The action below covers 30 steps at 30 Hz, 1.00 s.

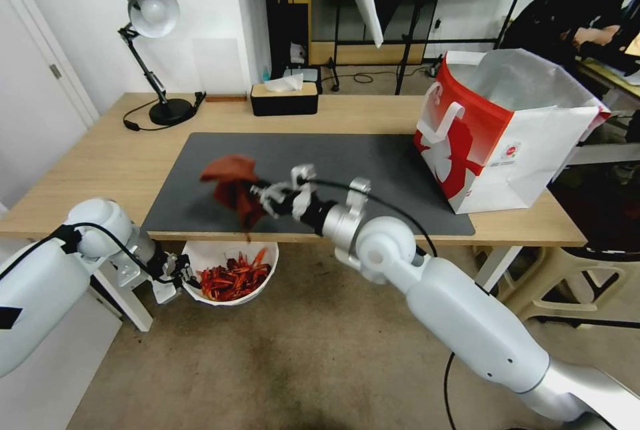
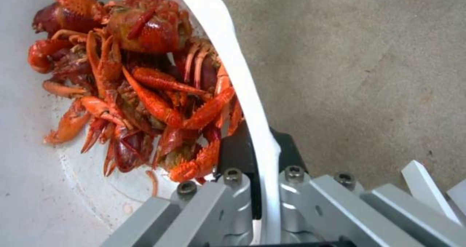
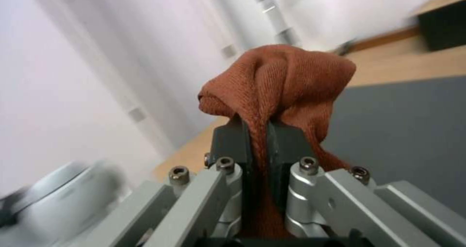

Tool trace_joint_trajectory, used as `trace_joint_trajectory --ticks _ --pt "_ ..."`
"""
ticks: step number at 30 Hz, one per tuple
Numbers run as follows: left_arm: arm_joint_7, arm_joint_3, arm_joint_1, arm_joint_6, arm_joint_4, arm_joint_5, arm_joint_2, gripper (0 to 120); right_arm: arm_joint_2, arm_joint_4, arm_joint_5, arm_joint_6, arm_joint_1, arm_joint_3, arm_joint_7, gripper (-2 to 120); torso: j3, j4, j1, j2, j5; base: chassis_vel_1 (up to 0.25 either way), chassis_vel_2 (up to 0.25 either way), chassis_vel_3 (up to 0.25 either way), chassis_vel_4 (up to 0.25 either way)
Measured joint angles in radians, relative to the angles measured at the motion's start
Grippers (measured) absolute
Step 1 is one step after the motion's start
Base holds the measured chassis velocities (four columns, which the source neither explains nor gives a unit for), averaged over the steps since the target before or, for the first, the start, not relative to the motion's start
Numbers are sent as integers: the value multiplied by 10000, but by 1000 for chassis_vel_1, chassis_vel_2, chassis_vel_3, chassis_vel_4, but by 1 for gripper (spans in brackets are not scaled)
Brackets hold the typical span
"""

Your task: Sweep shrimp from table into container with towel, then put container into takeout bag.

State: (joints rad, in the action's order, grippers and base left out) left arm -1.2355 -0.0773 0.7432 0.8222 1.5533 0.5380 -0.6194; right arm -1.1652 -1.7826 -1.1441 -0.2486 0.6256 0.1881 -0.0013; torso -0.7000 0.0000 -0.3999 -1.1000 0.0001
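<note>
The white container (image 1: 268,269) hangs just below the table's (image 1: 113,170) front edge, with the red-orange shrimp (image 1: 233,280) heaped inside it. My left gripper (image 1: 181,277) is shut on the container's rim (image 2: 252,105), one pad inside beside the shrimp (image 2: 141,90) and one outside. My right gripper (image 1: 261,195) is shut on the rust-brown towel (image 1: 230,183), holding it above the front part of the dark mat (image 1: 373,163). The towel (image 3: 281,83) bunches over the pads (image 3: 233,141). The red and white takeout bag (image 1: 500,130) stands open at the table's right end.
A black tissue box (image 1: 283,98) sits at the back of the table, and a desk lamp (image 1: 152,17) stands at the back left. Bare brown floor (image 1: 300,363) lies below the container. A beige stool (image 1: 573,283) is at the right.
</note>
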Motion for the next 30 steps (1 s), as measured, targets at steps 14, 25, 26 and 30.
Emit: trace_joint_trajectory --ticks 14,25,26,30 --pt "153 29 158 -1 110 47 152 0 650 -178 3227 -1207 651 -1255 5070 4 0 -1 0 0 1 0 0 0 0" --pt "172 124 137 0 123 98 115 0 731 -558 3029 -1821 1227 -1728 6193 30 0 1 0 0 0 0 0 0 0" --pt "172 127 133 0 125 103 112 0 742 -605 2929 -1880 1277 -1779 6227 35 0 1 0 0 1 0 0 0 0" --pt "168 132 139 1 137 114 89 0 836 -772 2802 -1637 1470 -1860 6141 50 1 0 0 0 0 0 0 0 0"
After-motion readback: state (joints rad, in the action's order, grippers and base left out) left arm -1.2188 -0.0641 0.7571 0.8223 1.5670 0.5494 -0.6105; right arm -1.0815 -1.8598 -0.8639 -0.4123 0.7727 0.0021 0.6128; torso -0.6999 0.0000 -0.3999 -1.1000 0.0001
